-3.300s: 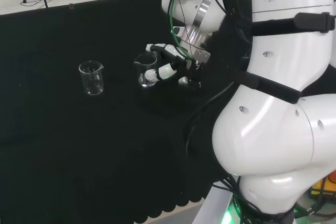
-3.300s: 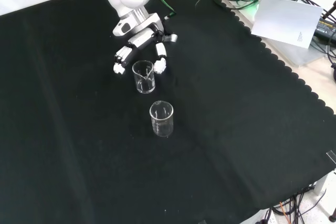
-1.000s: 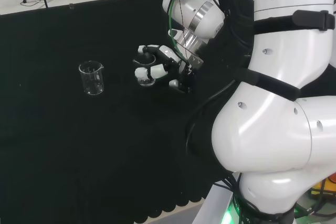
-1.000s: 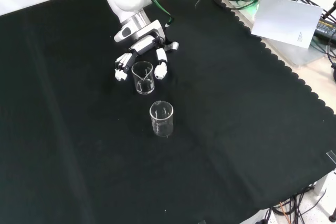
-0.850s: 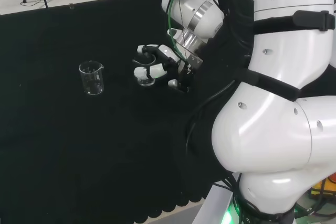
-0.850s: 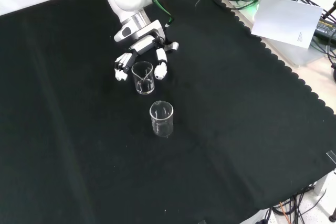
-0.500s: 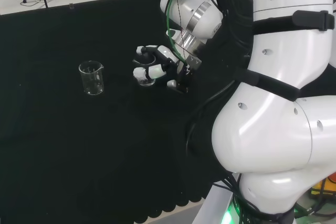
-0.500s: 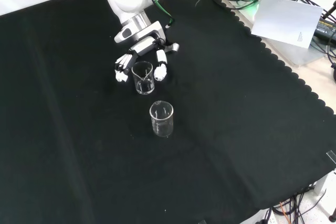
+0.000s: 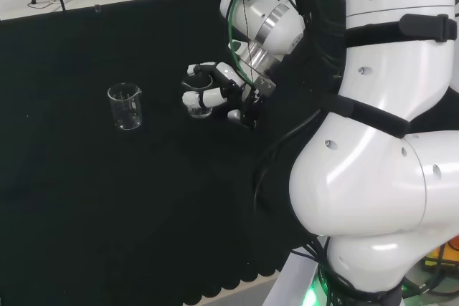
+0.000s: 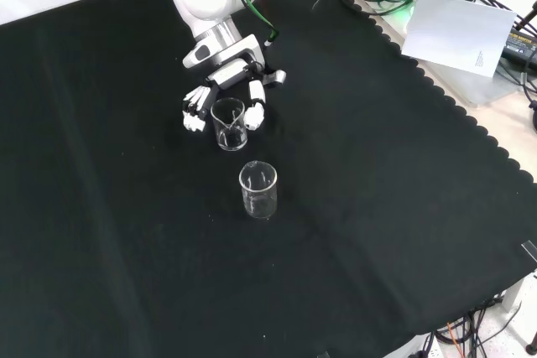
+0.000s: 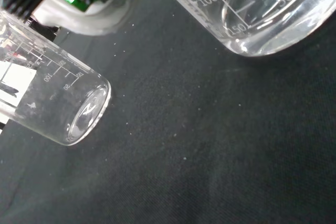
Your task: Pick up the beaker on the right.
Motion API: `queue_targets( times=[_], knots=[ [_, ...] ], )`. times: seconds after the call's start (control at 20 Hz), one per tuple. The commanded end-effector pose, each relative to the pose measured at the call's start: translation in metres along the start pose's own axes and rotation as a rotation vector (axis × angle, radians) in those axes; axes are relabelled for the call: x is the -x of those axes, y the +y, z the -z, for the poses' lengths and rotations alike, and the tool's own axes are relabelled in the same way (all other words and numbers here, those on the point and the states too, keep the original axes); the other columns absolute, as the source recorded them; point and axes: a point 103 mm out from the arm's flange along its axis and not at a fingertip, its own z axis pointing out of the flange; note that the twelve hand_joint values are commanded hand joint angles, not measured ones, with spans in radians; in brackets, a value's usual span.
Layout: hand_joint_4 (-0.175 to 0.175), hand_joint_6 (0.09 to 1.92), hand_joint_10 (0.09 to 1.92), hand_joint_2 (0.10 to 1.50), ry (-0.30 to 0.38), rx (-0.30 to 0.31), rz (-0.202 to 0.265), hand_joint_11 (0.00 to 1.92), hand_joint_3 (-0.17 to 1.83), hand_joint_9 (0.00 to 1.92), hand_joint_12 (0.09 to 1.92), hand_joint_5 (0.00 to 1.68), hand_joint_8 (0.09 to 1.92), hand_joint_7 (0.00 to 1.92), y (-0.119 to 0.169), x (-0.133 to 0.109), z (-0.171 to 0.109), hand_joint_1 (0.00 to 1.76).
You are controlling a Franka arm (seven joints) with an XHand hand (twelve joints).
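The beaker (image 9: 200, 102) is being enclosed by the robot hand (image 9: 215, 91), whose fingers have curled tighter around it; lifting is judged next. A second beaker (image 9: 125, 106) is being left standing well apart from it.

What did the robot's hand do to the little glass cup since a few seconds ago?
The hand closed in on the beaker in front of it: its fingers, spread on either side before, have now curled round the glass. The beaker has not clearly moved on the black cloth. The other beaker stayed exactly where it was.
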Motion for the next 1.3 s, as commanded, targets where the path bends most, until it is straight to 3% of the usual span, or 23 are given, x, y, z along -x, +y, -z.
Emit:
queue_targets(
  times=[0.05,0.25,0.45,0.5,0.6,0.65,0.75,0.9,1.0,1.15,1.3],
  knots=[
    [0.003,0.18,0.54,0.59,-0.009,0.007,-0.006,0.00,0.49,0.31,1.20,0.63,0.50,0.30,0.003,-0.003,-0.001,0.87],
    [0.013,0.64,0.53,0.63,-0.025,0.013,-0.018,0.00,0.48,0.34,1.24,0.65,0.48,0.33,0.004,-0.003,-0.003,0.92],
    [0.019,0.78,0.54,0.64,-0.034,0.022,-0.026,0.00,0.50,0.37,1.28,0.73,0.49,0.36,0.004,-0.003,-0.002,0.96],
    [0.022,0.79,0.55,0.65,-0.035,0.027,-0.028,0.00,0.51,0.39,1.30,0.79,0.50,0.38,0.004,-0.003,-0.002,0.97],
    [0.122,0.78,0.57,0.80,-0.042,0.041,-0.031,0.05,0.38,0.46,1.32,1.03,0.53,0.46,0.005,-0.005,0.000,1.04],
    [0.149,0.73,0.57,0.82,-0.048,0.051,-0.032,0.12,0.36,0.53,1.31,1.12,0.55,0.55,0.005,-0.006,0.001,1.07],
    [0.170,0.61,0.54,0.78,-0.050,0.071,-0.032,0.38,0.41,0.75,1.23,1.25,0.56,0.80,0.005,-0.009,0.004,1.11],
    [0.174,0.47,0.42,0.67,-0.049,0.106,-0.019,0.72,0.57,1.06,1.08,1.36,0.43,1.19,0.006,-0.016,0.010,1.14],
    [0.151,0.38,0.31,0.64,-0.060,0.128,-0.006,0.91,0.61,1.24,0.98,1.41,0.31,1.36,0.008,-0.023,0.018,1.15],
    [0.051,0.27,0.17,0.62,-0.077,0.127,0.007,1.22,0.61,1.48,0.80,1.47,0.18,1.53,0.011,-0.031,0.029,1.18],
    [-0.045,0.19,0.09,0.60,-0.088,0.111,0.012,1.32,0.63,1.58,0.74,1.52,0.10,1.62,0.013,-0.034,0.036,1.20]
  ],
)
